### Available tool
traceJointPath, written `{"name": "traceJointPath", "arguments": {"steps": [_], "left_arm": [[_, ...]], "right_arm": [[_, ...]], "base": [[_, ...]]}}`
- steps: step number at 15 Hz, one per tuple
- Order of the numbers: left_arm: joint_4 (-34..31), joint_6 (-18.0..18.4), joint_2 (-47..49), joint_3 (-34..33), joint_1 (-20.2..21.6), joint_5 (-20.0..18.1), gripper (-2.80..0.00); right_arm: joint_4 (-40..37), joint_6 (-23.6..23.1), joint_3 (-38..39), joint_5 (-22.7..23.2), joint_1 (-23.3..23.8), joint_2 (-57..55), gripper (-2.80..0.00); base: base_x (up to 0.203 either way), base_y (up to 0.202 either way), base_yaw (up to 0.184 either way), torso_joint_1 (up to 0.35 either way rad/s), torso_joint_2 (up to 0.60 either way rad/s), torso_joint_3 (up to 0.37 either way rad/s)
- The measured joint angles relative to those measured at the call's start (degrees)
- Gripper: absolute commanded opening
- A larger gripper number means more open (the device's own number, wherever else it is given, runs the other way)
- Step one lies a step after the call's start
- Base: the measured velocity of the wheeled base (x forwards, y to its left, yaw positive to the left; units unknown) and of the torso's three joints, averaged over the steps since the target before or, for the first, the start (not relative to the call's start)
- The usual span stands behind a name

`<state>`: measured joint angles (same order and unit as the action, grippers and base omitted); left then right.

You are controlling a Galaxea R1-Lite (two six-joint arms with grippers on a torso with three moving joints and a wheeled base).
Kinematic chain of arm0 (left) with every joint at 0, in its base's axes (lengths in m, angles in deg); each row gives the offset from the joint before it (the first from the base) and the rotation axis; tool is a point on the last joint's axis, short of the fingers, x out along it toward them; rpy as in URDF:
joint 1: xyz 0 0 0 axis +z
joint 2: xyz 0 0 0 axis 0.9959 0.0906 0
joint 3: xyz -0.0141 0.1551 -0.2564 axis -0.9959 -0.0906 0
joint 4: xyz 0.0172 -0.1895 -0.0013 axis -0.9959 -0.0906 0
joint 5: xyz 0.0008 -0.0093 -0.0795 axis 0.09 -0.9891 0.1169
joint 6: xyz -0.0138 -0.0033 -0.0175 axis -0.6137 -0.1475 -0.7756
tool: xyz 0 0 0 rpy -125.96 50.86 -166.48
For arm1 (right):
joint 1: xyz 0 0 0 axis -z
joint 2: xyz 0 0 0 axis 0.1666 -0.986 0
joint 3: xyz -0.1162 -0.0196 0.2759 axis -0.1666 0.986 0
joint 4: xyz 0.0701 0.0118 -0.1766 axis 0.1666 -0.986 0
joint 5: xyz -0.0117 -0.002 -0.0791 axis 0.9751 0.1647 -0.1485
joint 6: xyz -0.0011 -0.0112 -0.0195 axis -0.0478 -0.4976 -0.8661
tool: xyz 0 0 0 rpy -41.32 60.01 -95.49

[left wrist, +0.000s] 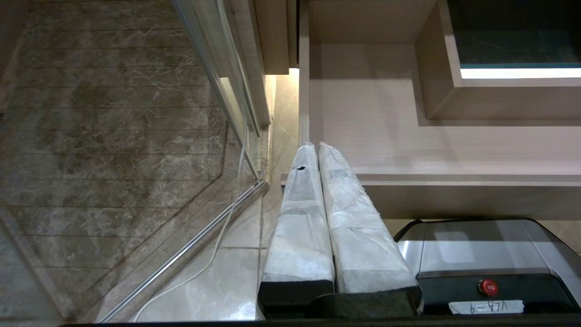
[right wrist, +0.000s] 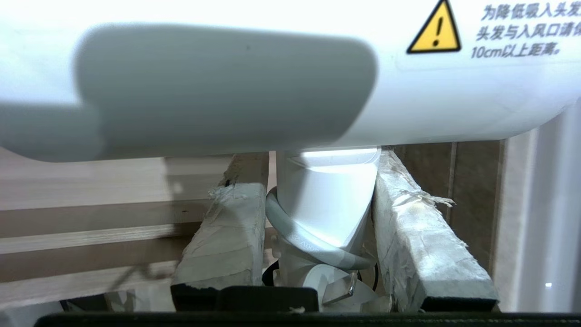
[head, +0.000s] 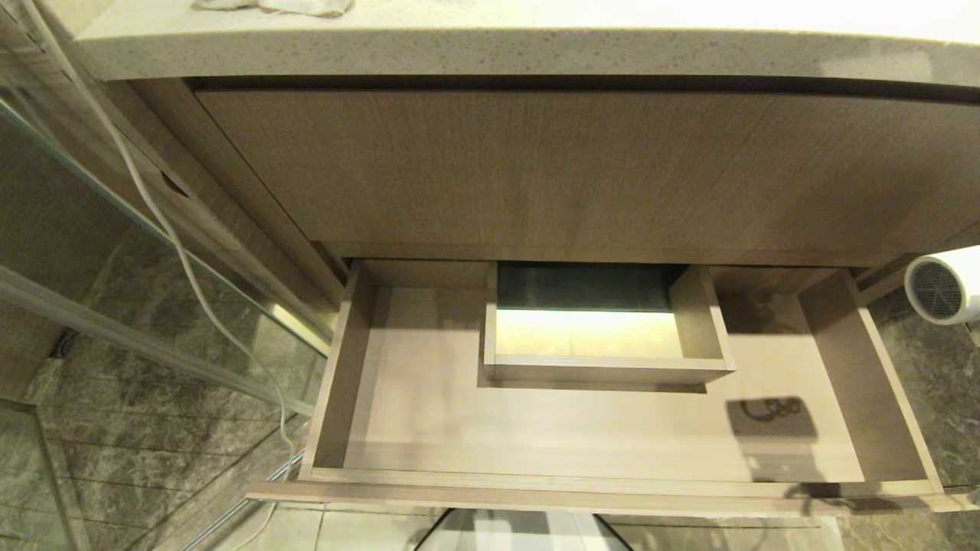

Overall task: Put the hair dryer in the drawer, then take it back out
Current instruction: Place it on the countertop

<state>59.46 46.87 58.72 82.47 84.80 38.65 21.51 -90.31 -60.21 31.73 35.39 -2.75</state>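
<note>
The drawer (head: 429, 428) stands pulled out below the tall wood front panel, its floor bare around the boxed cut-out (head: 605, 371) at mid-back. The white hair dryer (head: 945, 285) hangs at the far right edge of the head view, outside the drawer's right wall, its dark mesh grille facing me. In the right wrist view my right gripper (right wrist: 317, 168) is shut on the hair dryer (right wrist: 327, 204) at its handle, with the grey cord (right wrist: 313, 245) looped round it and the barrel across the top. My left gripper (left wrist: 315, 147) is shut and empty, parked near the drawer's (left wrist: 363, 136) front left corner.
A speckled stone countertop (head: 490, 46) overhangs the cabinet, with a cloth (head: 276, 6) on it. A glass shower partition (head: 115, 252) and a white cable (head: 176, 245) stand to the left. Marble floor (head: 934, 383) lies to the right of the drawer. The robot's base (left wrist: 485, 254) sits under the drawer front.
</note>
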Motion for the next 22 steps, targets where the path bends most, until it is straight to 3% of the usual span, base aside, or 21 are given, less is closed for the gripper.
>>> {"name": "traceJointPath", "arguments": {"steps": [7, 13, 22], "left_arm": [[-0.03, 0.0, 0.0, 0.0, 0.0, 0.0, -2.8], [-0.02, -0.01, 0.0, 0.0, 0.0, -0.02, -2.8], [-0.02, 0.02, 0.0, 0.0, 0.0, 0.0, -2.8]], "right_arm": [[-5.34, 0.32, 3.24, -1.49, 0.2, 15.61, -2.8], [-16.07, 0.68, -3.57, -2.38, 0.44, 27.79, -2.8], [-18.95, 3.39, -8.62, -3.65, 0.35, 28.91, -2.8]], "base": [[0.0, 0.0, 0.0, 0.0, 0.0, 0.0], [0.0, 0.0, 0.0, 0.0, 0.0, 0.0], [0.0, 0.0, 0.0, 0.0, 0.0, 0.0]]}}
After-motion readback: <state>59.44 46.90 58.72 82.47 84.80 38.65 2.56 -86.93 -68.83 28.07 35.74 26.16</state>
